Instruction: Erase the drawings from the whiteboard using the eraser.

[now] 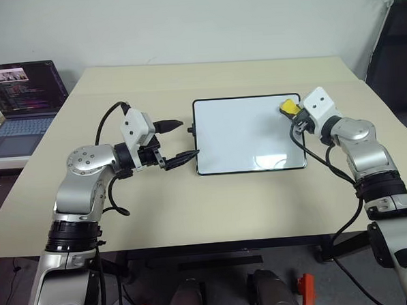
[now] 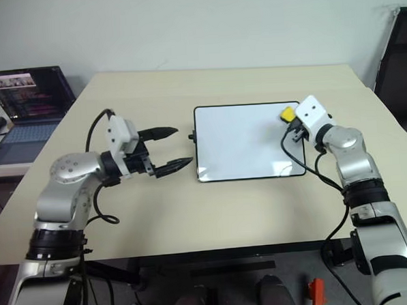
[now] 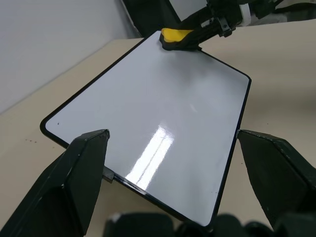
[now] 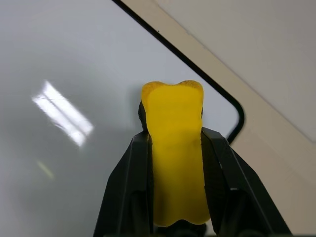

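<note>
The whiteboard (image 1: 249,134) is seen lying flat at the centre of the beige table (image 1: 213,206), slightly right of mid-frame in the head views. Its surface reads plain white w/ glare patches near the lower edge; no blue marks can be made out on it. A small black knob is seen on its left short side.

The eraser (image 1: 288,107) is placed at the upper right corner area of the board in the head views, yellow top up. It is pinched by the right gripper (image 1: 295,115), whose two black fingers are pressed against the eraser's sides; the squeeze is shown clearly in the right wrist view, where the yellow block (image 4: 174,148) sits between the fingers (image 4: 129,187), close to the board's rounded corner. Whether the dark underside touches the board can't be told for certain.

The left gripper (image 1: 177,139) is held left of the board, approx. level w/ its left edge, fingers spread wide apart and holding nothing. In the left wrist view the two fingers (image 3: 74,173) are seen flanking the board's near short edge w/o clear contact.

A laptop (image 1: 20,100), screen lit, is seen at the upper left of the frame, off the table's left side. A dark chair (image 1: 396,53) is seen at the upper right.
</note>
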`<control>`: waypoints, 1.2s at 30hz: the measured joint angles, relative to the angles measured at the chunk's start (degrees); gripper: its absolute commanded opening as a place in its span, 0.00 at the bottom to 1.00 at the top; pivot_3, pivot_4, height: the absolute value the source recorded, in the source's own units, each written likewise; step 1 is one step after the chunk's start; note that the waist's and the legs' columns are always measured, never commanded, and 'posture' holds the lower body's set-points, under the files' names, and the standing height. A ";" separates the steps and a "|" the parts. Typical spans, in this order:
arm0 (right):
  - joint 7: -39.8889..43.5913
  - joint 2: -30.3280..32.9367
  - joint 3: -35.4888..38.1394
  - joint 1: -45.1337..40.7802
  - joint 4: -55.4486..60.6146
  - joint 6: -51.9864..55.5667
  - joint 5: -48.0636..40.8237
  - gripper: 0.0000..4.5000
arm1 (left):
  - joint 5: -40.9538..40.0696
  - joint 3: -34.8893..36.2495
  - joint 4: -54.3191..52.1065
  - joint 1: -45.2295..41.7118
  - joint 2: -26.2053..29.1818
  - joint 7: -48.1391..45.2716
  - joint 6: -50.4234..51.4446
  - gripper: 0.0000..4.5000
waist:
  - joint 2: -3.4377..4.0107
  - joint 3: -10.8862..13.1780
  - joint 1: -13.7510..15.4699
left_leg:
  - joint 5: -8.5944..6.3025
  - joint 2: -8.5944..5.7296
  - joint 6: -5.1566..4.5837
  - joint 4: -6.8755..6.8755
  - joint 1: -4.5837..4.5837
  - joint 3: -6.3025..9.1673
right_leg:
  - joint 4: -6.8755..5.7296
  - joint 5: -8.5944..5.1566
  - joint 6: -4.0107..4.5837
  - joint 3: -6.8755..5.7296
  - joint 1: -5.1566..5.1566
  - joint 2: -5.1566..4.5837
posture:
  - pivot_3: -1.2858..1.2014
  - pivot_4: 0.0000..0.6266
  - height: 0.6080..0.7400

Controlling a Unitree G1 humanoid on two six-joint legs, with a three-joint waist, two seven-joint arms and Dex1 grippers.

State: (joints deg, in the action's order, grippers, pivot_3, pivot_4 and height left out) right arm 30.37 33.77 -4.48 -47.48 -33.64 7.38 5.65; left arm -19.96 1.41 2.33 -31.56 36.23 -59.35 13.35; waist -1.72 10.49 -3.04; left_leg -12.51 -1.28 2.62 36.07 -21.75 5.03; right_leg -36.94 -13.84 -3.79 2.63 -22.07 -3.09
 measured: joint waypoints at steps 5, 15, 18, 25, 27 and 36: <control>-0.86 0.29 0.24 -0.18 -0.25 0.87 0.05 0.22 | 0.02 -0.02 0.00 0.00 -0.03 0.00 0.00 1.00 | -0.10 -0.06 0.02 | 0.00 0.00 -0.01 0.00 -0.01 0.00 | 0.01 0.00 0.00 0.00 0.00 0.00 | 0.52 0.24 1.00; 10.27 1.54 3.49 8.09 12.63 5.27 -8.24 0.21 | 0.10 -0.20 0.06 -0.25 -0.24 -0.09 -0.03 1.00 | -0.11 -0.05 0.29 | 0.00 0.02 0.00 -0.08 -0.17 0.04 | 0.04 0.06 -0.13 -0.03 -0.16 0.01 | 0.52 0.24 1.00; 17.57 1.33 4.48 11.73 24.10 12.78 -18.00 0.21 | -0.09 -0.51 0.08 -0.49 -0.36 -0.38 -0.03 1.00 | 0.43 0.35 -0.22 | -0.01 0.01 0.01 -0.14 -0.48 0.00 | 0.01 0.14 -0.31 0.01 -0.49 0.00 | 0.52 0.24 1.00; 14.59 8.40 22.92 13.49 39.03 26.59 -31.74 0.21 | -1.96 -1.48 -1.92 -1.12 -2.93 -1.39 1.43 1.00 | 0.48 0.40 1.46 | -0.09 -0.04 0.06 -0.14 -1.33 0.22 | 0.05 0.28 -0.06 -0.19 -1.22 0.00 | 0.52 0.24 1.00; 13.10 10.62 28.89 17.81 39.26 28.60 -33.06 0.21 | -2.44 -1.86 -2.20 -1.49 -3.63 -1.50 1.66 1.00 | 0.44 0.39 2.16 | -0.15 -0.10 0.05 -0.14 -1.35 0.28 | 0.12 0.21 -0.11 -0.24 -1.16 -0.05 | 0.52 0.24 1.00; 11.16 15.46 37.51 37.82 37.67 31.79 -31.06 0.21 | -2.41 -7.87 -2.55 -2.53 -9.24 -3.57 1.28 1.00 | 0.46 0.39 1.67 | -0.18 -0.04 -0.01 -0.09 -1.20 -0.09 | 0.05 -0.04 -0.34 -0.03 -1.13 -0.02 | 0.52 0.24 1.00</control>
State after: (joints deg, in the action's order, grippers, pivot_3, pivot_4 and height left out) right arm 41.53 49.22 33.04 -9.66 4.03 39.17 -25.41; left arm -22.37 -6.46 -0.22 -34.09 27.00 -62.92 14.62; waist -1.26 10.89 -1.37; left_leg -12.69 -1.32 2.61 35.98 -22.95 4.95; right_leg -36.89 -13.88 -4.13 2.60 -23.20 -3.11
